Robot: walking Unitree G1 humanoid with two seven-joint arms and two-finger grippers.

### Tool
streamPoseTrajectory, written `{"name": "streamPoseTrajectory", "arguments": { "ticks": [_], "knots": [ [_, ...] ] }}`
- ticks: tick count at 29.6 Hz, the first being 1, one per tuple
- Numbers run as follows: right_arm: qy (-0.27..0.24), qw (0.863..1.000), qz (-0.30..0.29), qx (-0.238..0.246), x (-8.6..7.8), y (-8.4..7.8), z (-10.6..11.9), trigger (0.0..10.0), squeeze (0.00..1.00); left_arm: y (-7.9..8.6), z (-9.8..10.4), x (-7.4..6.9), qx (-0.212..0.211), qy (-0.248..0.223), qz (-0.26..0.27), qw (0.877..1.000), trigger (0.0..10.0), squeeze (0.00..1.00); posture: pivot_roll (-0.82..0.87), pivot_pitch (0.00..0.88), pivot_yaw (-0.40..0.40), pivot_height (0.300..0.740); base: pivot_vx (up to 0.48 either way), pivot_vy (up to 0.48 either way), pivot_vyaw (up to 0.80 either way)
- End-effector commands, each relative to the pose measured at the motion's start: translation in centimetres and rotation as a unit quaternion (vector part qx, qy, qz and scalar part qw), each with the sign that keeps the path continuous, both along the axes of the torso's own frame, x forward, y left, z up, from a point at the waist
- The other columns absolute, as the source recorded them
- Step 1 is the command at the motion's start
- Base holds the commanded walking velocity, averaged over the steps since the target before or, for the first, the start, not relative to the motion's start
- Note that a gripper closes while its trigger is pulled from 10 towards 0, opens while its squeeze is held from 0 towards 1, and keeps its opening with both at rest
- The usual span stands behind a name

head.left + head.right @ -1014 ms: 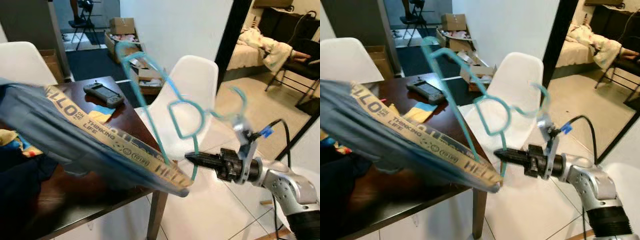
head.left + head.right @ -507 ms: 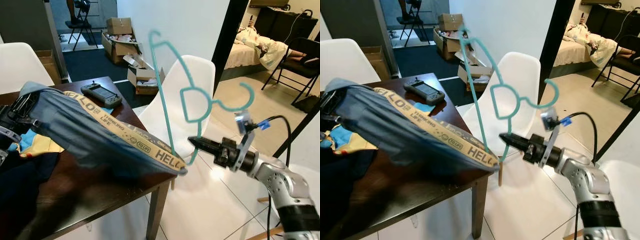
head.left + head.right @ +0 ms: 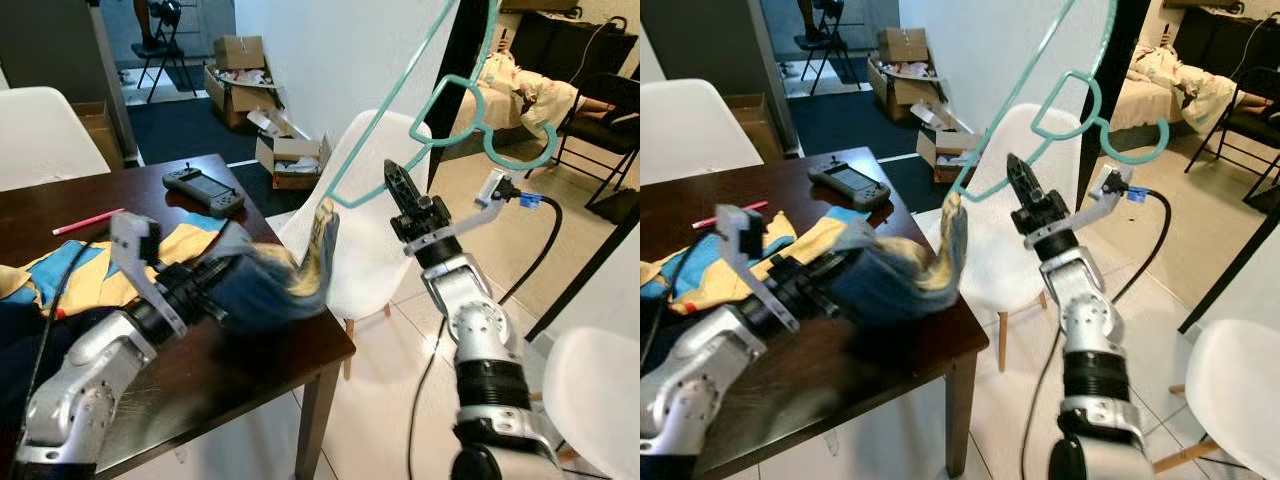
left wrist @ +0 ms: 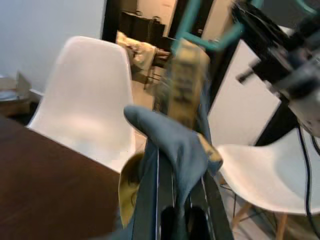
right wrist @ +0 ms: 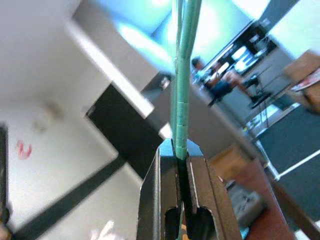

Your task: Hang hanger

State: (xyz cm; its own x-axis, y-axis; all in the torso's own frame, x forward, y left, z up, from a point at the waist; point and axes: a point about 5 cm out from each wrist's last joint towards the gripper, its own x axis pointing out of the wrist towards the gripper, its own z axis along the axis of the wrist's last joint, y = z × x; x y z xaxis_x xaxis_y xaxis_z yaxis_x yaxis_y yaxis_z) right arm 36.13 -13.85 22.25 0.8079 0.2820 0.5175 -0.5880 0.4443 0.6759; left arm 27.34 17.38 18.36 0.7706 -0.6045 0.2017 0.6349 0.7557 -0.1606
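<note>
Raised since before, the right gripper lifts the teal hanger, fingers clenched on its bar.
Hanger's long axis runs toward 1 o'clock; left gripper grasps the blue garment over the tabletop.

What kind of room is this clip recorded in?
Probably a lived-in apartment: a dark wooden dining table with white moulded chairs, open cardboard boxes on the floor, and a bed through the doorway.

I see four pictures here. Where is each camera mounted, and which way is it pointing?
Left eye view: on the head, looking down at the dark table; both arms show.
Right eye view: beside it, same scene, slightly shifted.
Left wrist view: looks along the left gripper, clamping the blue garment.
Right wrist view: looks along the right gripper, pinching the teal hanger.
Shared: hanger and garment appear in the eye views too.
</note>
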Motion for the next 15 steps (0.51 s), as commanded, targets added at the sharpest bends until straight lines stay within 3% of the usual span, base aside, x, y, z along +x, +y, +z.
{"name": "streamPoseTrajectory", "arguments": {
  "ticks": [1, 3, 6, 7, 8, 11, 12, 13, 15],
  "knots": [
    [0.007, 1.0, -0.012, -0.003, 0.3, 1.3, 0.2, 0.0, 0.0, -0.6, 0.2, -0.3, 0.008, -0.009, -0.013, 1.0, 0.0, 0.0, 0.12, 0.0, -0.048, 0.74, 0.0, 0.0, 0.0],
    [0.009, 1.0, -0.014, 0.001, 0.4, 1.8, 0.3, 0.0, 0.0, -0.6, 0.3, -0.3, 0.001, -0.011, -0.014, 1.0, 0.0, 0.0, 0.12, 0.0, -0.048, 0.74, 0.0, 0.0, 0.0],
    [0.037, 0.998, -0.011, 0.047, 0.7, 2.8, 0.3, 0.0, 0.0, -0.7, 1.0, -0.5, -0.011, -0.021, -0.011, 1.0, 0.0, 0.0, 0.13, 0.0, -0.05, 0.74, 0.0, 0.0, 0.0],
    [0.037, 0.998, -0.011, 0.047, 0.7, 2.8, 0.3, 0.0, 0.0, -0.7, 1.0, -0.5, -0.011, -0.021, -0.011, 1.0, 0.0, 0.0, 0.13, 0.0, -0.05, 0.74, 0.0, 0.0, 0.0],
    [0.052, 0.998, 0.017, 0.041, 0.7, 4.1, 0.1, 0.0, 0.0, -0.6, 1.2, -0.5, -0.012, -0.027, -0.002, 1.0, 0.0, 0.0, 0.13, 0.0, -0.05, 0.74, 0.0, 0.0, 0.0],
    [0.052, 0.998, 0.017, 0.041, 0.7, 4.1, 0.1, 0.0, 0.0, -0.6, 1.2, -0.5, -0.012, -0.027, -0.002, 1.0, 0.0, 0.0, 0.13, 0.0, -0.05, 0.74, 0.0, 0.0, 0.0],
    [0.061, 0.996, 0.07, 0.007, 0.2, 6.3, -0.3, 0.0, 0.0, -0.5, 1.5, -0.4, -0.02, -0.033, 0.008, 0.999, 0.0, 0.0, 0.13, 0.0, -0.05, 0.74, 0.0, 0.0, 0.0],
    [0.061, 0.996, 0.07, 0.007, 0.2, 6.3, -0.3, 0.0, 0.0, -0.5, 1.5, -0.4, -0.02, -0.033, 0.008, 0.999, 0.0, 0.0, 0.13, 0.0, -0.05, 0.74, 0.0, 0.0, 0.0],
    [0.065, 0.982, 0.16, -0.076, -1.9, 10.9, -2.3, 0.0, 0.0, 0.2, 2.2, 0.1, -0.037, -0.049, 0.05, 0.997, 0.0, 0.0, 0.13, 0.0, -0.056, 0.74, 0.0, 0.0, 0.0]
  ]
}}
